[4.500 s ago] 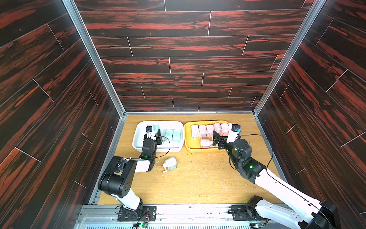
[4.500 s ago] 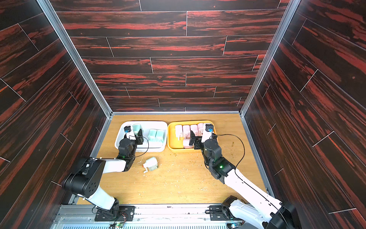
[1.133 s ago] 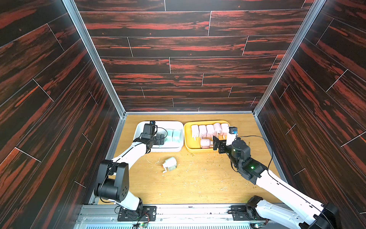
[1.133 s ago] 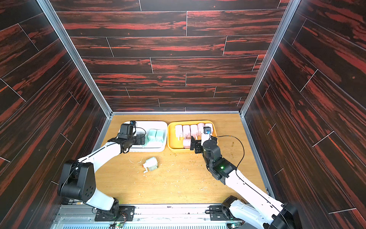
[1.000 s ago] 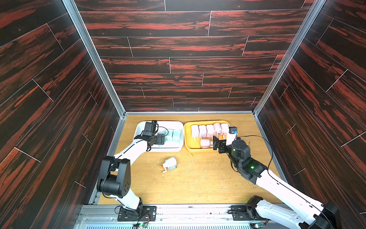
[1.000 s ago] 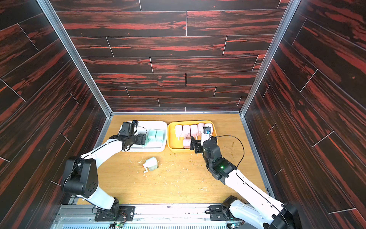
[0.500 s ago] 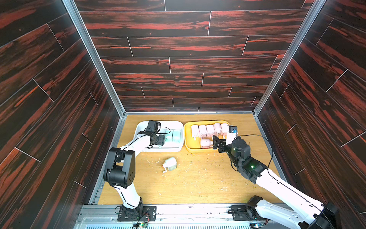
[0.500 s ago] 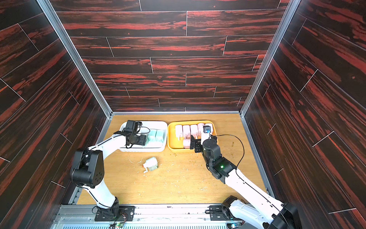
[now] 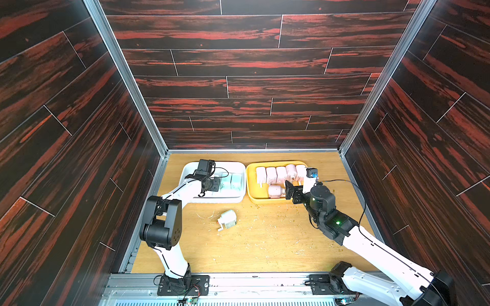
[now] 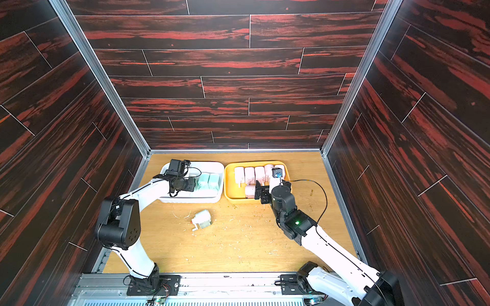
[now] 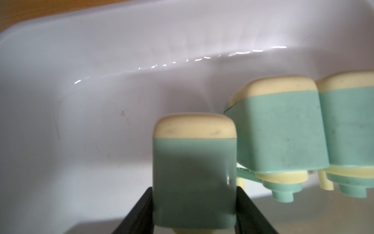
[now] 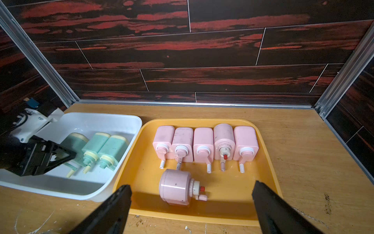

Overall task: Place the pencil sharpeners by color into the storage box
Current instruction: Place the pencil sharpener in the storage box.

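My left gripper (image 11: 194, 190) is shut on a mint green pencil sharpener (image 11: 194, 172), both fingers pressed to its sides inside the white bin (image 11: 81, 81). Two more green sharpeners (image 11: 281, 131) lie just beside it. In both top views the left gripper (image 9: 216, 184) sits low in the bin. A row of pink sharpeners (image 12: 203, 144) fills the back of the yellow tray (image 12: 269, 162). One pink sharpener (image 12: 176, 189) lies on its side near the tray's front. My right gripper (image 12: 191, 186) hangs open over that front edge, holding nothing.
A pale green sharpener (image 9: 227, 218) with a white crank lies loose on the wooden table in front of the white bin (image 9: 212, 199). Shavings are scattered over the tabletop. Dark panelled walls close in the back and both sides.
My left gripper has dropped lower inside the white bin beside the two green sharpeners, and its jaws have closed on a green one. The right arm has hardly moved.
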You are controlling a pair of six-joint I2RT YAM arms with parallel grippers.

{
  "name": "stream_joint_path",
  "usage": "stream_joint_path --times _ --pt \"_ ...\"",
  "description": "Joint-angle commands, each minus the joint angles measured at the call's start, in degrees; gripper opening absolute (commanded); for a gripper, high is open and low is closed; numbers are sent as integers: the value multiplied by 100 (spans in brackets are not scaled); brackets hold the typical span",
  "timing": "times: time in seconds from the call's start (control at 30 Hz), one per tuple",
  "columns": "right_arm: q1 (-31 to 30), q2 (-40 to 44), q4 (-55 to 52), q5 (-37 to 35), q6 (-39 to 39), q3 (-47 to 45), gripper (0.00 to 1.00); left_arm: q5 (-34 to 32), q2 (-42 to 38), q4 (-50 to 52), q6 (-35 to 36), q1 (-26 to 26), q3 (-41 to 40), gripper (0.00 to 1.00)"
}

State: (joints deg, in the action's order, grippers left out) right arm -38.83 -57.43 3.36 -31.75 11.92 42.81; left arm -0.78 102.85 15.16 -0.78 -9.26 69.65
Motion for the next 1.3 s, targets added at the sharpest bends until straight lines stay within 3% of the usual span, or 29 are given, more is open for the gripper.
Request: stream_joint_path --times 0.0,0.37,0.67,0.83,1.07,1.27 --pt "-11 75 -54 -60 -10 172 98 192 58 -345 68 23 239 40" --pt "-14 131 -128 -55 11 171 98 245 385 -110 25 26 398 43" --pt "-11 181 -177 -15 21 185 98 198 530 113 40 22 581 57" --pt "-11 296 -214 -33 29 149 98 122 489 329 34 28 726 70" --pt "-11 396 -221 52 82 26 98 23 -67 250 -118 20 484 92" --pt "-11 348 -195 201 141 0 98 -399 -1092 15 -784 -35 -282 100"
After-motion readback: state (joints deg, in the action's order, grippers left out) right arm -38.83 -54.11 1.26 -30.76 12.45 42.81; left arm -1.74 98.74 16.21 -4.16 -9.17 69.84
